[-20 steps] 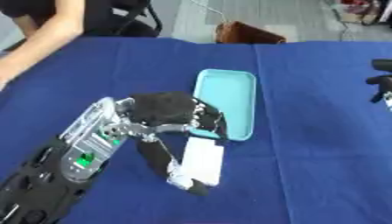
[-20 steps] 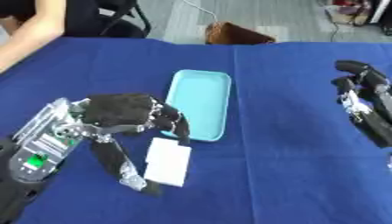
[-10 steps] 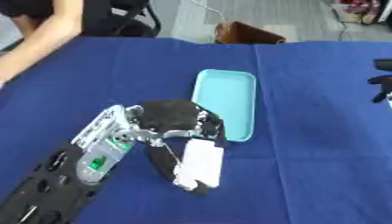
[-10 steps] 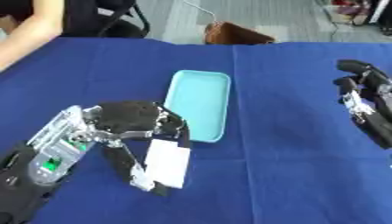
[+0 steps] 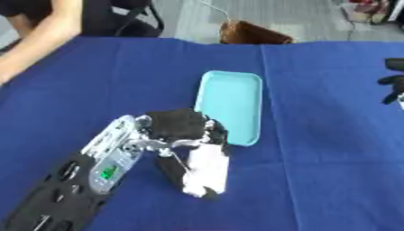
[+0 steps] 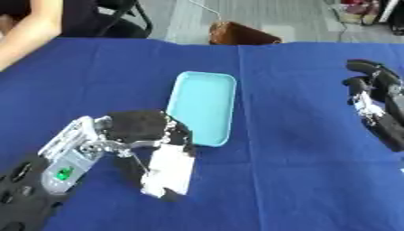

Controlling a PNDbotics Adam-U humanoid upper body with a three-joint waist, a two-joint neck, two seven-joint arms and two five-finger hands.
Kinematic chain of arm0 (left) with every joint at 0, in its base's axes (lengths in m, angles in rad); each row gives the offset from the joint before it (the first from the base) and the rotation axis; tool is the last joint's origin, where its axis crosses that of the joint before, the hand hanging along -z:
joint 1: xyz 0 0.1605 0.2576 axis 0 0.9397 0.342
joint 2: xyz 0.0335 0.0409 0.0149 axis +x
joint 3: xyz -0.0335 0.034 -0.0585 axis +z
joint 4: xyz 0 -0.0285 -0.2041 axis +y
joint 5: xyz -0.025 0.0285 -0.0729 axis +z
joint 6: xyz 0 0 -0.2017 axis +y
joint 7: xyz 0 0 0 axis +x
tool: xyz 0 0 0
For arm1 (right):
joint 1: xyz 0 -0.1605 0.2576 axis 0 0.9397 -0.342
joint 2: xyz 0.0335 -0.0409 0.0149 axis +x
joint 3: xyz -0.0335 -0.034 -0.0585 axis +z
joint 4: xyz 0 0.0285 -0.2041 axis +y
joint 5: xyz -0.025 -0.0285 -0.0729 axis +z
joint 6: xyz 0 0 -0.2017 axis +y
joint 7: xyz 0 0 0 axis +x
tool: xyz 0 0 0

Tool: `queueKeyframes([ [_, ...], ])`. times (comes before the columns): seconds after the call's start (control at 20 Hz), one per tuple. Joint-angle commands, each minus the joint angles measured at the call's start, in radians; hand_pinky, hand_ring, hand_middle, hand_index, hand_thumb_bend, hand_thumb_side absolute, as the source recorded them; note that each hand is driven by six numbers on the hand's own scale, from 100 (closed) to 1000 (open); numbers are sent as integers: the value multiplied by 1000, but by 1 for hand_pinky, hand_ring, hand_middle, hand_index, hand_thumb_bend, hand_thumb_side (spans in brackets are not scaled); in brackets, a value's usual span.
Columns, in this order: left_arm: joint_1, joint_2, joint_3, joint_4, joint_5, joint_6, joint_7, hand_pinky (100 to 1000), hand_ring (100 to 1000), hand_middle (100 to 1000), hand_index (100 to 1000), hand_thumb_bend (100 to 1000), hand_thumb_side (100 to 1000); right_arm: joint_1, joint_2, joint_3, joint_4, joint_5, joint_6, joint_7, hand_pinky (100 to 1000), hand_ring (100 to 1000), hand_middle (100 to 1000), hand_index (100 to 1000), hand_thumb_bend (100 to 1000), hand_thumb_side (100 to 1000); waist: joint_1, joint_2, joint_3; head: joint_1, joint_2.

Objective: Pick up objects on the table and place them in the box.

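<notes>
Left hand (image 5: 180, 131) sits low over the blue table (image 5: 315, 149), arm entering from the lower left corner. A white flat object (image 5: 207, 168) lies directly under and in front of the hand. Its upper end is covered by the curled fingers (image 5: 214, 135); a dark thumb (image 5: 175, 166) runs along its left edge down to its near end. Fingers and thumb appear to bracket the object from both sides, pinching it. Whether the object is lifted or resting on the cloth cannot be told.

The light blue box (image 5: 230, 106), a shallow tray with rounded corners, lies just beyond the hand. Its near left corner is close to the fingertips; the white object is outside it, on the near side.

Right hand (image 6: 374, 97) shows at the right edge, well apart from the box, fingers pointing sideways and relaxed, holding nothing. It is cut off by the frame in the left eye view.

Markings on the white object are not readable.
</notes>
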Motion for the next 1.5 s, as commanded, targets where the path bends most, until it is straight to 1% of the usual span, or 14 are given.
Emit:
queueKeyframes([
  [0.05,7,0,-3,22,-38,-5,14,294,369,561,706,556,718,-20,-13,-2,-18,-6,-3,2,530,746,879,869,100,782,-5,-13,-2,10,-16],
  [0.15,10,-5,-3,34,-55,-9,30,242,319,524,673,524,700,-20,-13,-2,-18,-6,-3,3,530,746,880,869,100,782,-6,-12,-2,10,-17],
  [0.2,12,-7,-3,40,-63,-11,40,197,285,502,651,503,689,-21,-13,-2,-18,-6,-3,3,530,746,879,870,100,781,-6,-12,-2,10,-17],
  [0.25,13,-10,-2,45,-72,-12,54,100,228,469,613,456,656,-21,-13,-2,-18,-6,-3,3,530,746,879,870,100,781,-7,-12,-2,10,-18],
  [0.3,13,-11,-1,49,-81,-11,70,179,275,497,644,495,683,-21,-13,-2,-18,-6,-3,3,530,746,879,870,100,781,-7,-12,-2,10,-18],
  [0.35,14,-13,-1,53,-89,-11,84,100,100,385,527,363,651,-22,-13,-2,-18,-6,-3,3,531,746,879,869,100,781,-7,-12,-2,9,-18],
  [0.5,15,-17,3,53,-93,1,156,100,100,227,368,144,710,-21,-13,-3,-17,-6,-3,3,531,746,879,870,100,781,-8,-12,-1,9,-18],
  [0.55,15,-17,2,52,-91,6,179,100,100,167,303,100,791,-21,-12,-3,-17,-6,-3,3,531,746,880,870,100,781,-8,-12,-1,9,-18],
  [0.6,15,-17,3,50,-86,12,207,100,100,115,248,100,800,-21,-12,-3,-17,-6,-3,3,531,746,879,869,100,781,-8,-12,0,8,-18],
  [0.65,16,-16,2,50,-84,16,230,100,100,100,211,100,803,-21,-12,-3,-17,-6,-3,3,531,746,880,869,100,781,-8,-12,0,8,-18],
  [0.8,18,-15,-3,48,-89,18,272,100,100,100,168,100,806,-21,-12,-4,-17,-6,-3,3,531,746,879,869,100,781,-8,-12,1,7,-18],
  [0.95,20,-15,-8,46,-97,8,282,100,100,100,151,100,784,-20,-12,-4,-16,-6,-4,3,531,747,880,869,100,781,-8,-12,2,6,-18],
  [1.25,25,-8,-17,31,-79,-7,240,100,100,100,147,100,749,-18,-12,-5,-15,-5,-3,3,531,747,880,869,100,782,-7,-16,5,6,-17],
  [1.5,32,23,-29,-14,-12,-9,156,100,100,100,145,100,744,-12,-14,-6,-13,-4,-3,2,531,747,880,869,100,783,-2,-22,10,0,-13],
])
